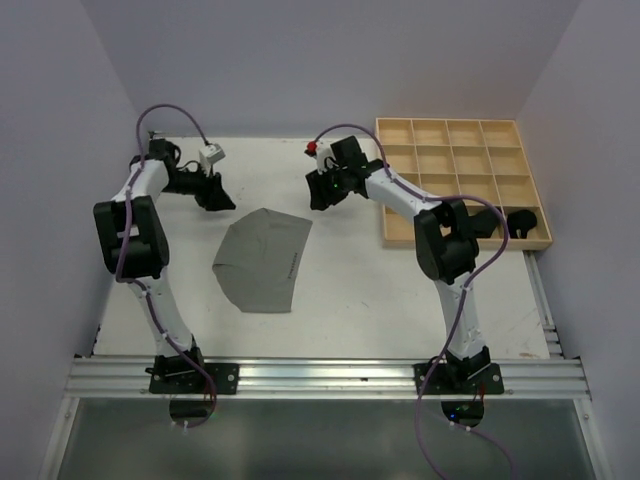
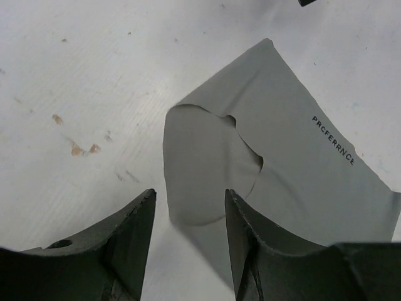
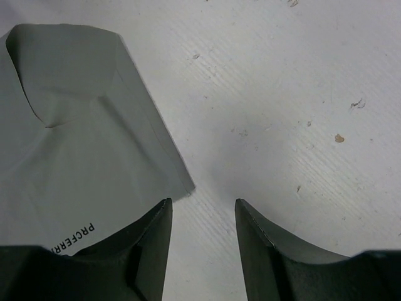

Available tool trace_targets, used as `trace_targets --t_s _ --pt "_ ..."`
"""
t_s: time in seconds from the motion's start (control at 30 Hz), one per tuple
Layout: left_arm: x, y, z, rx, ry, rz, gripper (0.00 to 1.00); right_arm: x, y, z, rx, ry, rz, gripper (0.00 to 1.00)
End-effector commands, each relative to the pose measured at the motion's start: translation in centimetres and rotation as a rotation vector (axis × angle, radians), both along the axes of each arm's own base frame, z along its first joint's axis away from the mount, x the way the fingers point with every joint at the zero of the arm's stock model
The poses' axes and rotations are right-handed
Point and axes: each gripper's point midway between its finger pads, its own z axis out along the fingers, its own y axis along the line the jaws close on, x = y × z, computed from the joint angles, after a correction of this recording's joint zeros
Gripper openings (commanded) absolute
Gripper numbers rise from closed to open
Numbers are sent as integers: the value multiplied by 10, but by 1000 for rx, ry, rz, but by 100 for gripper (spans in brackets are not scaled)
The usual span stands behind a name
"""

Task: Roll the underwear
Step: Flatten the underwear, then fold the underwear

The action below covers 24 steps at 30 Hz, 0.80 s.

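One plain grey underwear (image 1: 262, 260) lies flat on the white table, with small black lettering near one edge. My left gripper (image 1: 213, 195) hovers off its far left corner. In the left wrist view the gripper (image 2: 190, 195) is open, and a rounded fold of the underwear (image 2: 282, 163) lies on the table below the gap between the tips. My right gripper (image 1: 322, 195) hovers off the far right corner. It (image 3: 203, 202) is open over bare table, with the corner of the underwear (image 3: 81, 157) just ahead of the gap. Neither gripper holds anything.
A wooden grid tray (image 1: 447, 121) stands at the back right, partly behind the right arm. Two small black bundles sit in its near right compartments. White walls close in the table on three sides. A metal rail (image 1: 320, 375) runs along the near edge.
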Motion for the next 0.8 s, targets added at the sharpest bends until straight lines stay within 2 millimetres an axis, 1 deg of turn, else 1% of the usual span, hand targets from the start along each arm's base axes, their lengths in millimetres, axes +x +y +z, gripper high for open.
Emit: trace_targets --t_s 0.0,0.03,0.07,0.1,0.13,0.17,0.2,0.27,0.3,0.33,0.37,0.47,0.5,0.6,0.67,0.7,0.77 --pt "51 -39 17 133 -149 -47 51 0 2 -5 -4 -1 24 49" --pt "54 -46 13 146 -158 -79 50 0 4 -7 -2 2 28 49" --pt "56 -51 0 156 -141 -97 50 4 7 -5 7 -4 33 49" --pt "62 -61 -2 187 -163 -117 50 3 7 -8 -3 7 37 49" --pt "65 -62 -13 202 -153 -116 51 5 8 -14 -8 15 37 49" --pt "64 -73 -18 214 -160 -145 51 4 8 -18 -14 24 38 49" --pt "64 -83 -23 231 -164 -169 51 6 9 -18 -10 23 41 49" --pt "61 -92 -32 240 -169 -207 52 4 10 -23 -11 31 46 49" --pt "58 -99 -38 242 -168 -223 52 4 12 -23 -4 29 51 49" --pt "58 -101 -40 245 -172 -229 52 3 14 -23 -2 27 53 49" --pt "56 -103 -48 248 -163 -238 52 3 14 -27 -5 32 51 49" --pt "52 -106 -60 259 -161 -268 53 1 16 -33 -5 48 54 49" --pt "51 -106 -62 267 -156 -275 53 -1 18 -33 -2 47 61 48" --pt "46 -104 -71 283 -148 -294 51 -6 24 -40 5 63 74 47" --pt "44 -102 -74 296 -148 -302 51 -6 26 -43 3 65 71 46" --pt "41 -100 -78 306 -142 -306 50 -7 28 -47 6 72 68 45" --pt "38 -98 -83 319 -136 -311 50 -8 31 -48 13 78 73 44"
